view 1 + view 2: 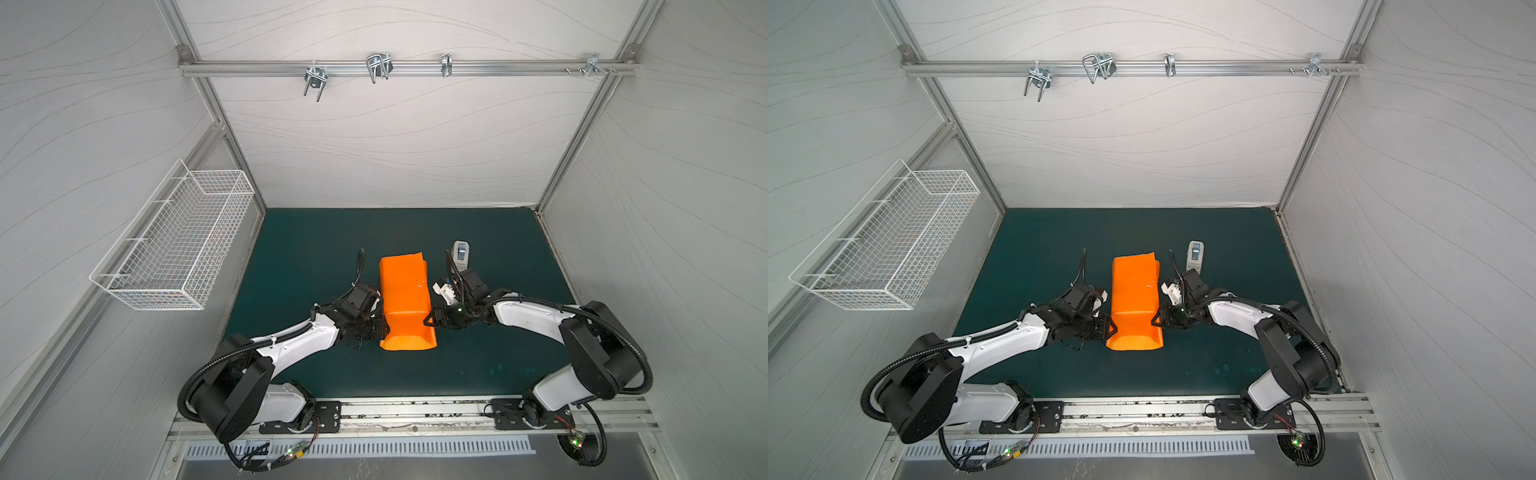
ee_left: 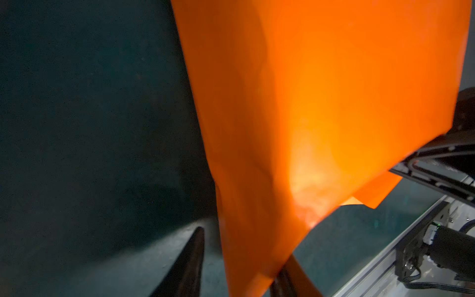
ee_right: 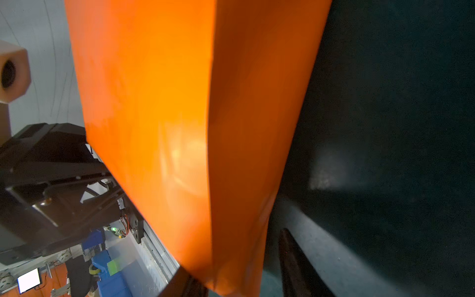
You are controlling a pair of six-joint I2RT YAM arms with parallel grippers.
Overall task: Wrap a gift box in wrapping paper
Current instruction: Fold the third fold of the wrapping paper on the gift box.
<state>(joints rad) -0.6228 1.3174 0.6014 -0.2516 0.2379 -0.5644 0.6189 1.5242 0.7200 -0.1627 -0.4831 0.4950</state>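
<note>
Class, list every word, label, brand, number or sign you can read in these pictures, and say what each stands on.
No text can be read anywhere.
Any label on the small white-grey tape dispenser: too small to read.
No print on the plain orange wrapping paper.
The bright white screen in the right wrist view: blank glare.

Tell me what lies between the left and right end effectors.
The creased orange wrapping-paper sheet, folded into a long package, lies there; both top views show it.
</note>
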